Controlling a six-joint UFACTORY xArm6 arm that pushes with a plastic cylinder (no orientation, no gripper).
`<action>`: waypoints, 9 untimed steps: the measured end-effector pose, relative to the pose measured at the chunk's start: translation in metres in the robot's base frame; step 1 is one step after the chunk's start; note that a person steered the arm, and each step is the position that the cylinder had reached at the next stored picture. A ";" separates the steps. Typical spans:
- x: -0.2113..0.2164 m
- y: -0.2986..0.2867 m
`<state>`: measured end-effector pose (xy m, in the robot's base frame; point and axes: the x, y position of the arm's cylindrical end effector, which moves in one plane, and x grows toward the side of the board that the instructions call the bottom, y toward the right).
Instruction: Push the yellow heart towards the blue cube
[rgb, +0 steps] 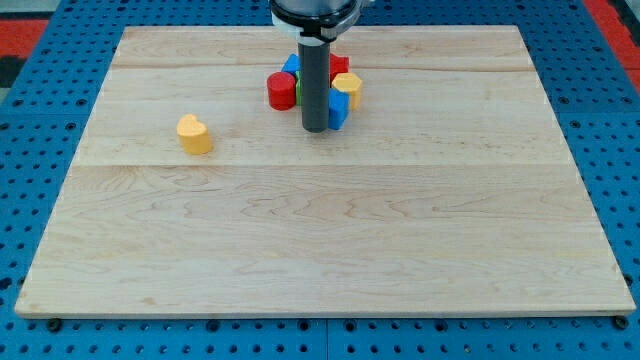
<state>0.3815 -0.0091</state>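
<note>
No fingers, just my tip (315, 129), holding nothing, down at the near edge of the cluster: red cylinder (282, 90), blue cube (338, 108), 1 yellow block (348, 86). Yellow heart (194, 134) sits alone, well apart toward the view's left on the tabletop (320, 230). Risk: sweeping out clips the cluster, shifting the cube.

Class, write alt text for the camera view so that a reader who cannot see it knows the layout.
A yellow heart sits alone on a wooden board, toward the view's left. My tip rests at the view's top centre against a tight cluster: a red cylinder, a blue cube, another yellow block and others partly hidden.
</note>
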 end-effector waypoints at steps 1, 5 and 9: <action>-0.004 0.000; 0.072 -0.076; 0.039 -0.156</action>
<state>0.4203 -0.1649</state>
